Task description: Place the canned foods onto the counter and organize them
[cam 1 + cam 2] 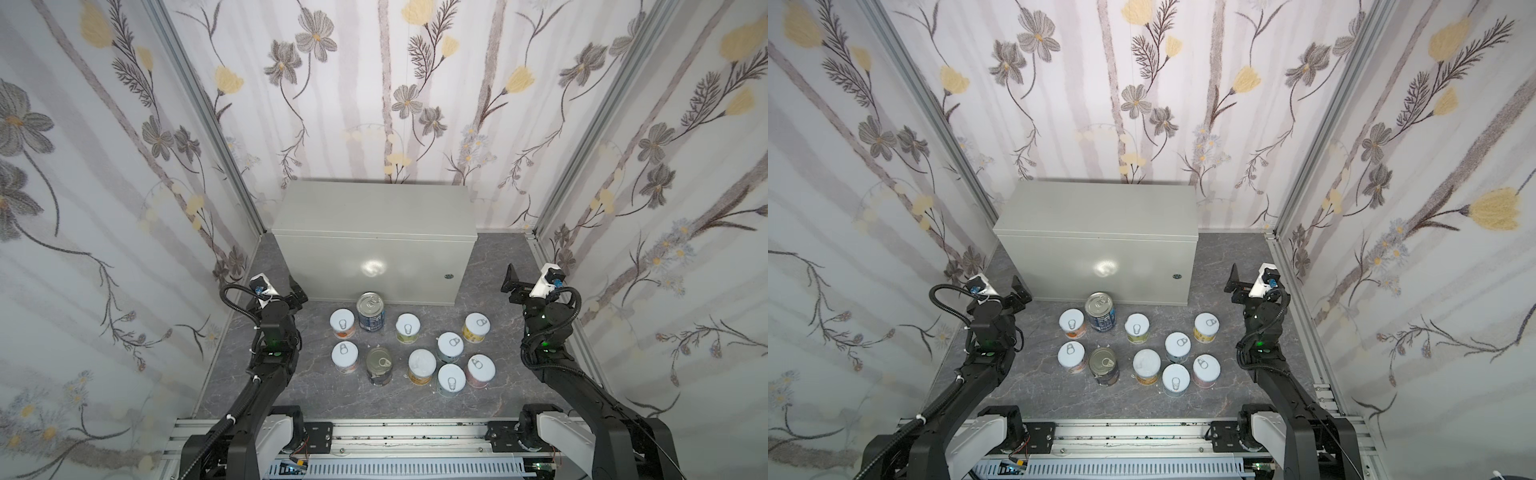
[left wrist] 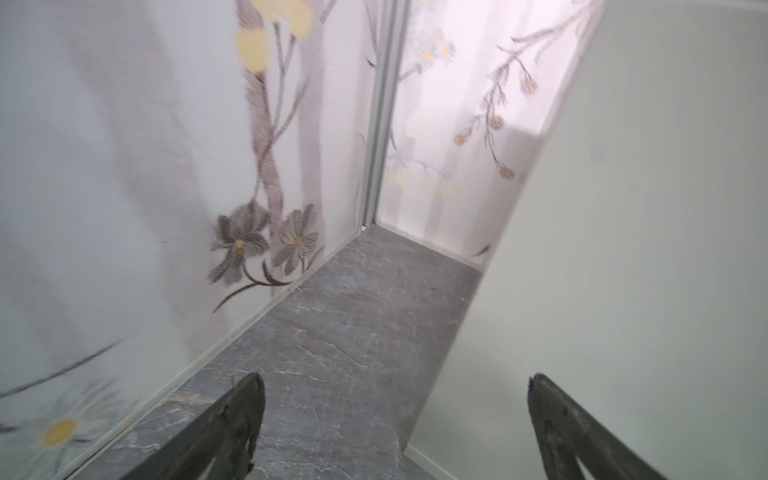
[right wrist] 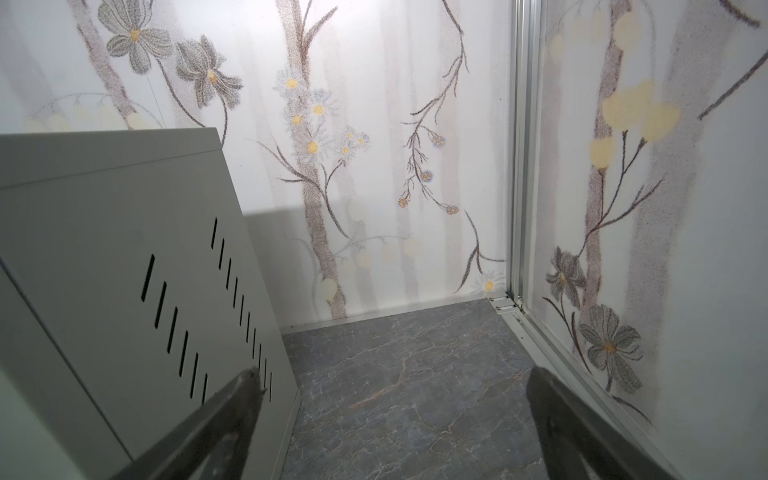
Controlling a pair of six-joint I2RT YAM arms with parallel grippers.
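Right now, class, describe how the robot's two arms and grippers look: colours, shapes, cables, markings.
The left arm and right arm are black, jointed, with white base housings. Each carries a white wrist camera block, a looping black ribbed cable and a small green light. The left gripper and right gripper have dark tapered fingers.

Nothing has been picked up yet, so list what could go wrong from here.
The white-lidded cans at right stand nearly touching; wide jaws lowered over one could topple a neighbour.
The rear tall can stands close to the counter front, leaving little room for a jaw behind it.
The counter top sits above the cans; a low carry may hit its front edge.
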